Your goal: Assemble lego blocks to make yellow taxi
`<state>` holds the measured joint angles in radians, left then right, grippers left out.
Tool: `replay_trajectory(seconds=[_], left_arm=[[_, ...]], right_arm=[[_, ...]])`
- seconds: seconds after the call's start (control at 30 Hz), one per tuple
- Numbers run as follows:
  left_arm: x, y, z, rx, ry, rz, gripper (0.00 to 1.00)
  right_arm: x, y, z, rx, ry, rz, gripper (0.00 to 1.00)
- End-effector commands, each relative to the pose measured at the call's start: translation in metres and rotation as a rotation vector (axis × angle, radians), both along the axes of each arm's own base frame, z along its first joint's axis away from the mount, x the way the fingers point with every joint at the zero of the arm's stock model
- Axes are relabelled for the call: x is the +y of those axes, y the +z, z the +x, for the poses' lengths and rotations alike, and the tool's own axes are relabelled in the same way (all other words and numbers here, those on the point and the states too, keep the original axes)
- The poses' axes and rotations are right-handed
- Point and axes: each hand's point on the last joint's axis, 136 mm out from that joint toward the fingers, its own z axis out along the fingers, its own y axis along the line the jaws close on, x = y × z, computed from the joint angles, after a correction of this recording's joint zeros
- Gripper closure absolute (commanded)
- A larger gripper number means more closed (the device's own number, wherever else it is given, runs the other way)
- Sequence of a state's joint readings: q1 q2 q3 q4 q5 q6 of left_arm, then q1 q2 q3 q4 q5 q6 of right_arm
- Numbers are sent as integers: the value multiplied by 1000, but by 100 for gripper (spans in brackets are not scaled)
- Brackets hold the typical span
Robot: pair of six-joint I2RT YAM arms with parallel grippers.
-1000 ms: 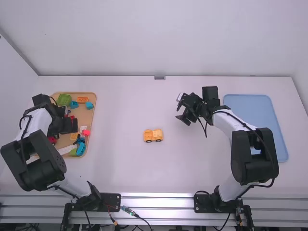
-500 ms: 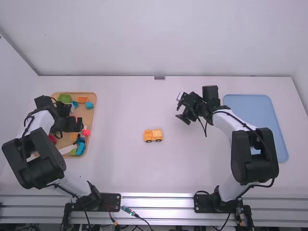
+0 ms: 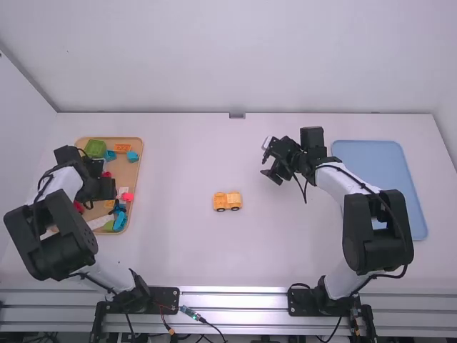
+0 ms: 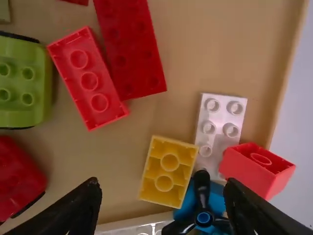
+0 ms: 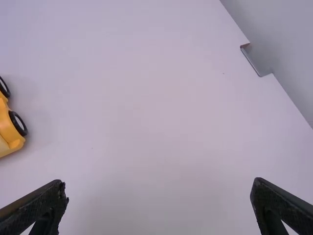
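pincers partly open, the left gripper (image 3: 108,189) hovers over the tray (image 3: 141,164), yellow block (image 4: 166,172) inside, near the tabletop's left edge; wide-fingered right gripper (image 3: 268,171) hangs beyond a yellow vehicle (image 3: 227,201) midway between side edges.

The block tray (image 3: 130,173) lies on the table (image 3: 178,250) well to the left of the toy car (image 3: 227,201), and the other tray (image 3: 368,161) lies well to its right, both stretching from farther off than the car to nearer the robot. Among the blocks in the left-hand tray, several (image 3: 122,148) (image 3: 133,156) sit farther off than the car, and a strip (image 3: 100,222) nearer the robot than it.
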<state>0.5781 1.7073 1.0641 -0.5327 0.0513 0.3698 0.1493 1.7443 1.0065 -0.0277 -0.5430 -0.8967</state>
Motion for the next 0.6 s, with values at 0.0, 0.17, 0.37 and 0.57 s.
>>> replay_trajectory(seconds=[0.0,0.17,0.37,0.57], left_arm=[[-3,-12,-11,35,41,-22,29],[-5,-19,-15,42,17,-15,28],[7,-25,-30,100,104,51,31],[11,-25,-30,96,132,70,41]], right_arm=[[2,10,-2,-18,5,8,1],[1,10,-2,-18,4,8,1],[0,9,-2,-14,1,8,1],[4,9,-4,-14,10,8,1]])
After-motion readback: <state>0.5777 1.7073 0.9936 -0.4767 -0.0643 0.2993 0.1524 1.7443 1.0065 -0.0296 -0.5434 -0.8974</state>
